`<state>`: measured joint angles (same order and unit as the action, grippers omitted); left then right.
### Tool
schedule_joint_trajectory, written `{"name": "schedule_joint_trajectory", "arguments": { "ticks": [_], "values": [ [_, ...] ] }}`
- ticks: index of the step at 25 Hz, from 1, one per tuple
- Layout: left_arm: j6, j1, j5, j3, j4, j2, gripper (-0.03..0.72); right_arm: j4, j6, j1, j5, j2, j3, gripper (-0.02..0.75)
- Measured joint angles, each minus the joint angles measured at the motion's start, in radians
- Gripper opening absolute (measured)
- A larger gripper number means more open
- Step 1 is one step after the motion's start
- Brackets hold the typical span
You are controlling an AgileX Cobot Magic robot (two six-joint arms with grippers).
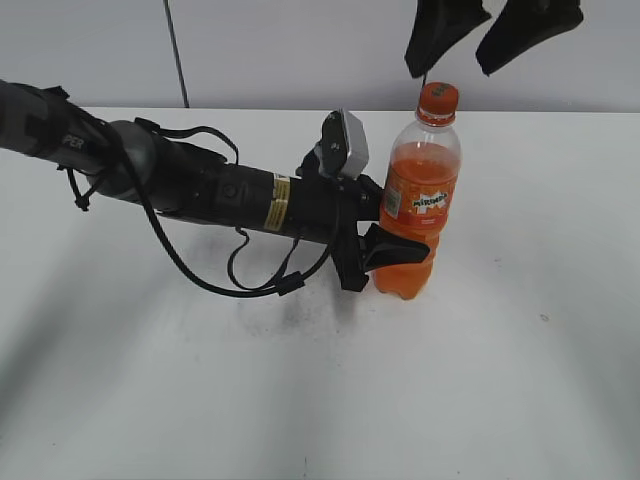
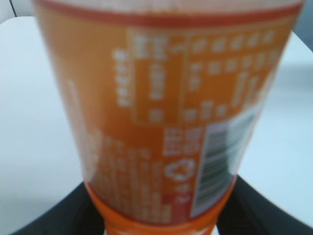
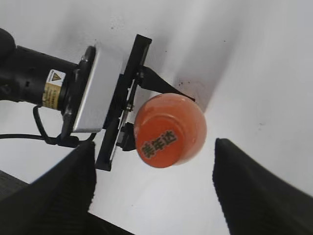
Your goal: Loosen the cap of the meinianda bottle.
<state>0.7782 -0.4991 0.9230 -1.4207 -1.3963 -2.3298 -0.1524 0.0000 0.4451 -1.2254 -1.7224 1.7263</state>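
Bottle (image 1: 418, 200) is standing upright to the right of centre frame on the bench (image 1: 480, 380); my left gripper (image 1: 385, 250) is clamping its lower body, while my right gripper (image 1: 492, 35), jaws spread empty, is hanging directly above the cap (image 1: 438, 98).

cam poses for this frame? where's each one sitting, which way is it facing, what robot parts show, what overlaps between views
Exterior: raised, in front of the table, looking down at a slant; the left arm comes in from the left, left gripper around the lower body of the meinianda bottle; right gripper hangs open above the cap.
Left wrist: level and close, facing the bottle's blurred label; dark fingers at the bottom corners.
Right wrist: straight down onto the cap; its own fingers spread either side.
Shared: right wrist and exterior both show the cap, bottle and left gripper.
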Motion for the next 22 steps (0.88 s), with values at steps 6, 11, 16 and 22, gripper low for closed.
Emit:
{"name": "schedule_joint_trajectory", "arguments": {
  "ticks": [6,11,16,22],
  "values": [
    [0.0,0.0,0.0,0.0,0.0,0.0,0.382,0.011,0.013,0.0,0.0,-0.048,0.0,0.516],
    [0.0,0.0,0.0,0.0,0.0,0.0,0.382,0.011,0.014,0.0,0.0,-0.084,0.0,0.457],
    [0.0,0.0,0.0,0.0,0.0,0.0,0.382,0.011,0.0,0.0,0.001,-0.084,0.0,0.269],
    [0.0,0.0,0.0,0.0,0.0,0.0,0.382,0.009,-0.262,0.0,0.001,-0.084,0.0,0.269]
  ]
}}
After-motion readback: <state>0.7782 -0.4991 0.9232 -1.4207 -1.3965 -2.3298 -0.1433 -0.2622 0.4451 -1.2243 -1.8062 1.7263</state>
